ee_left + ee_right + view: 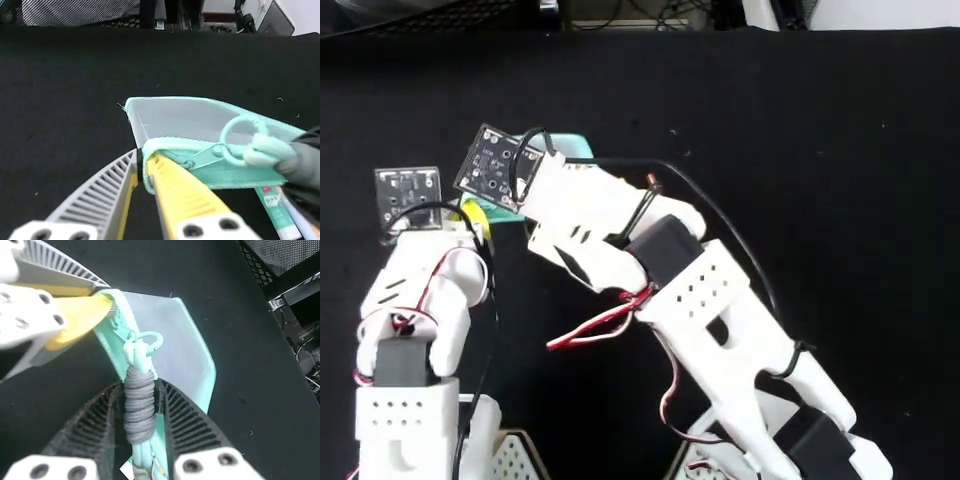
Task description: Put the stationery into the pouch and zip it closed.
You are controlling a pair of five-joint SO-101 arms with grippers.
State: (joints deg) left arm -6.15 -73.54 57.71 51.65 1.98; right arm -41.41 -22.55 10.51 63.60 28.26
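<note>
Zipping is the step in hand, we judge. High view: the mint-green mesh pouch [572, 147] is held above the black surface [820, 150], mostly hidden beneath both arms. Left wrist view: the left end effector [144, 161] is clamped on the pouch's end. Right wrist view: the right end effector [139, 390] pinches the grey cord-wrapped zipper pull [138, 410]. The pouch's long axis follows its zip, from one clamp toward the other; next, the right should draw along it while the left anchors.
</note>
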